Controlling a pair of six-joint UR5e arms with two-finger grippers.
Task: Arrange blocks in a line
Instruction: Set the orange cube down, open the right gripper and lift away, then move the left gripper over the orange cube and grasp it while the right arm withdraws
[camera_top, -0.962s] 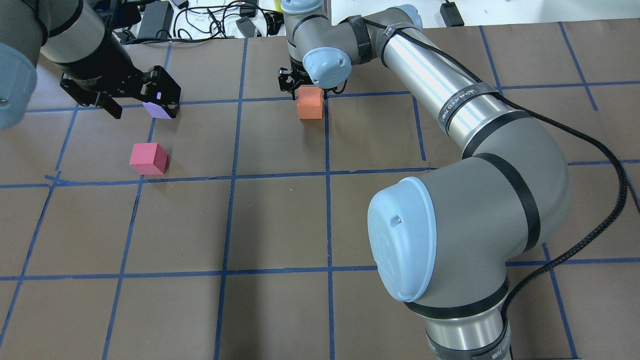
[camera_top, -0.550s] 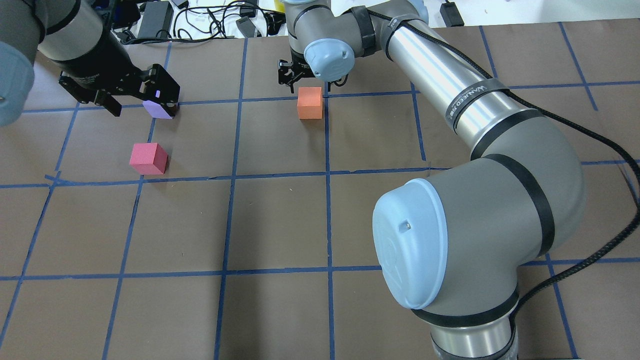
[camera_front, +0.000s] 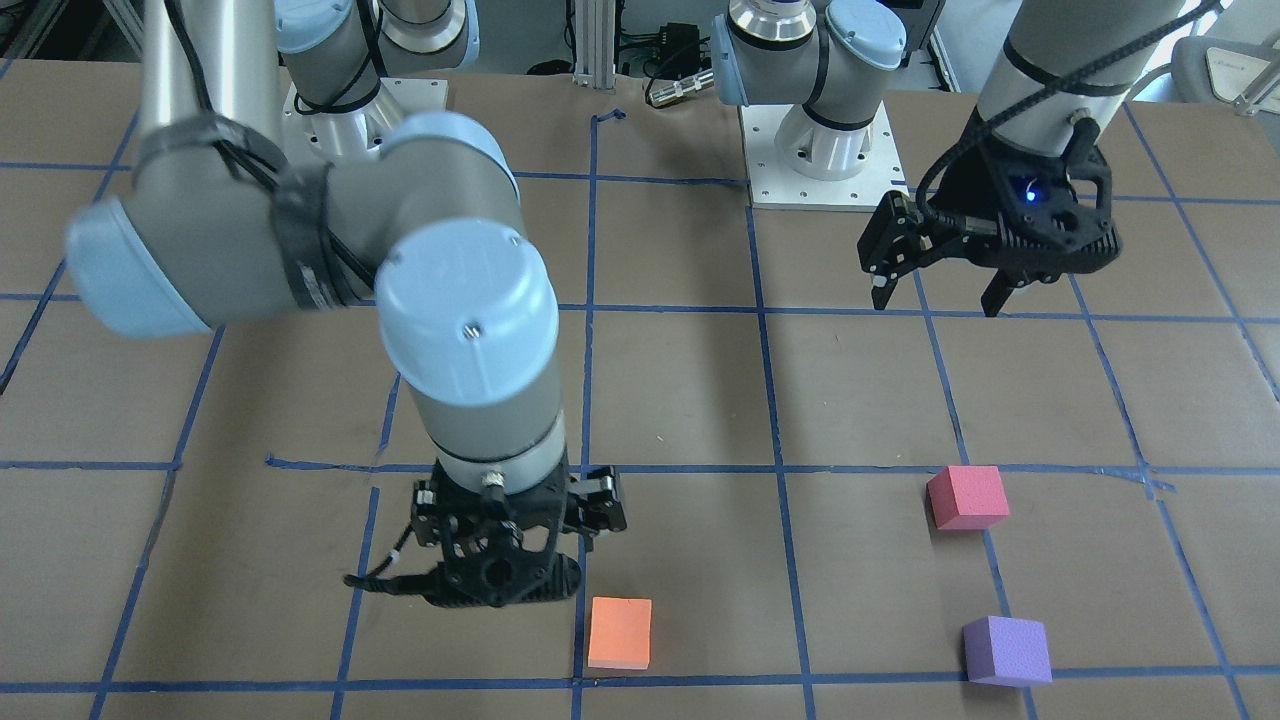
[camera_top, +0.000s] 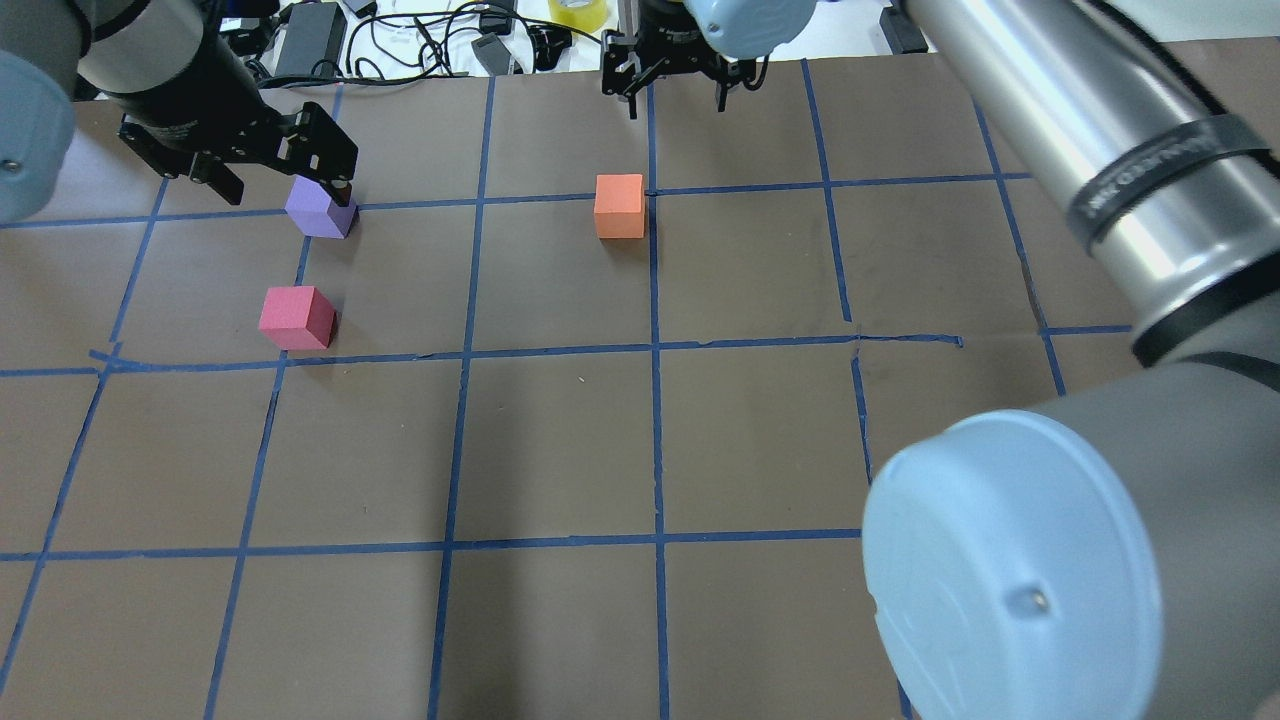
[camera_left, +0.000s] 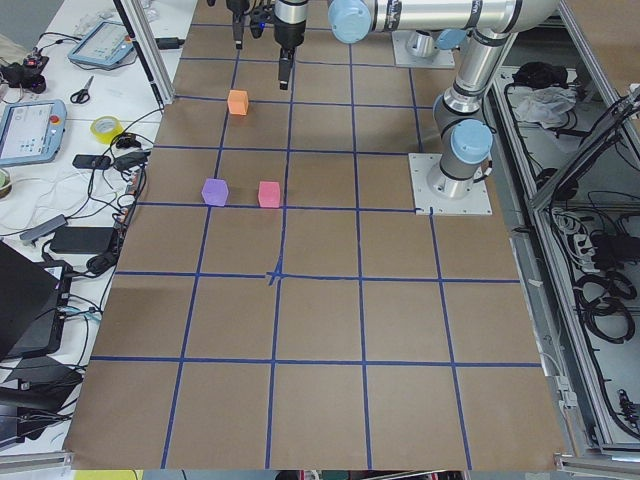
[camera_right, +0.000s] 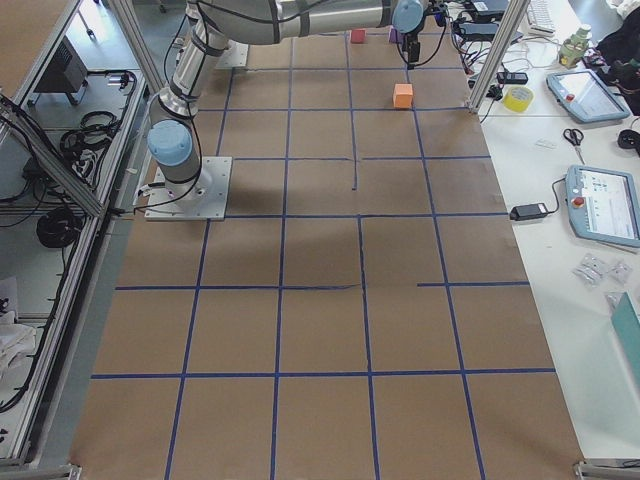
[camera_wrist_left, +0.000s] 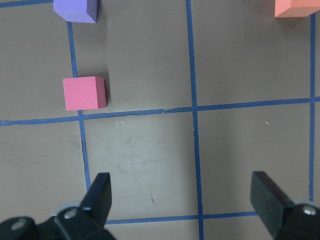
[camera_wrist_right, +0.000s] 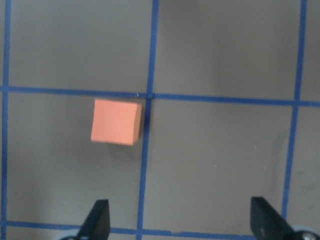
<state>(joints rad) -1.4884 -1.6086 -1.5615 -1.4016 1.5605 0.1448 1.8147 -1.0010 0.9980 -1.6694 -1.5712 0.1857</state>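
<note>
The orange block (camera_top: 619, 206) rests alone on the table beside a blue tape crossing. The purple block (camera_top: 320, 210) and the pinkish-red block (camera_top: 296, 317) sit to the left, close together. My left gripper (camera_top: 287, 190) is open and empty, raised well above the table, on the robot's side of the purple block; the front view shows it high (camera_front: 937, 300). My right gripper (camera_top: 675, 100) is open and empty, raised on the robot's side of the orange block. The right wrist view shows the orange block (camera_wrist_right: 115, 121) ahead of its open fingers (camera_wrist_right: 97, 220).
Cables, power adapters and a yellow tape roll (camera_top: 575, 12) lie past the table's far edge. The two arm bases (camera_front: 820, 150) stand on the robot's side. Blue tape lines grid the brown table (camera_top: 560, 450). My right arm's elbow (camera_top: 1010, 570) fills the near right of the overhead view.
My right gripper has lifted off the orange block and drawn back toward the robot's side, leaving the block on the table. My left gripper has shifted a little, and the purple block now shows more fully.
</note>
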